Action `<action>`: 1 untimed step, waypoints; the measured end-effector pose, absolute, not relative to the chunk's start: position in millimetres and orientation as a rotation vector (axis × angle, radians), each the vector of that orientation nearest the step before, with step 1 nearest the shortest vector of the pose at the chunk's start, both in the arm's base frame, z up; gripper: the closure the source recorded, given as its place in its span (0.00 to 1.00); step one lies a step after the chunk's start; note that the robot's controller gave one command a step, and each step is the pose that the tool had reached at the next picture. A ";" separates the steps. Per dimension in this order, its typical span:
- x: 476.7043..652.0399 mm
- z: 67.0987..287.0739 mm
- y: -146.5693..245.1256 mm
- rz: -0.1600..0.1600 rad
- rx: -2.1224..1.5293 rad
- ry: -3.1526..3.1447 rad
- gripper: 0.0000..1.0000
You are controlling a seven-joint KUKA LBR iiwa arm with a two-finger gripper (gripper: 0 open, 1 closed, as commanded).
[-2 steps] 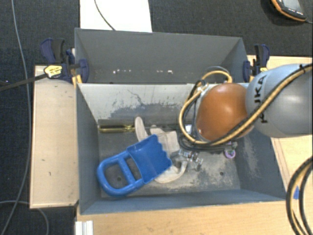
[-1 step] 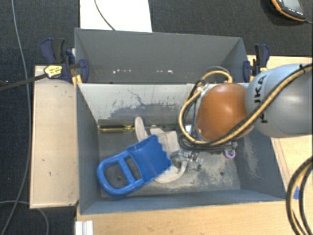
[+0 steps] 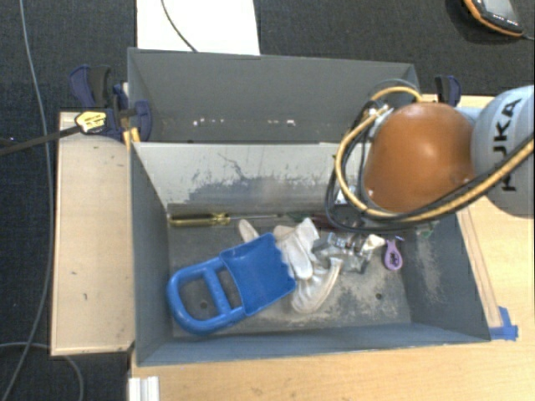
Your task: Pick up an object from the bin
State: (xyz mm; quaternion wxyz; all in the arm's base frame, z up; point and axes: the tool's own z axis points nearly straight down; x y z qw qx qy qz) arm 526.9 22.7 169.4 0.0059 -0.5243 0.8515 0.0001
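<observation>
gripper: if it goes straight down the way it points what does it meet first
The gripper points down; likely first the white crumpled thing, else bare bin floor beside it. Depth is unclear.

Bare floor is lying open in the grey metal bin's front-right corner. A big blue plastic scoop with a loop handle is blocking the front-left, touching a crumpled white heap mid-floor. A thin yellow-handled tool is lining the back wall; the arm's orange domed cover is overhanging the right side.
</observation>
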 end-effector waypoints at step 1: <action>531.7 147.6 32.5 0.000 -1.607 2.685 1.00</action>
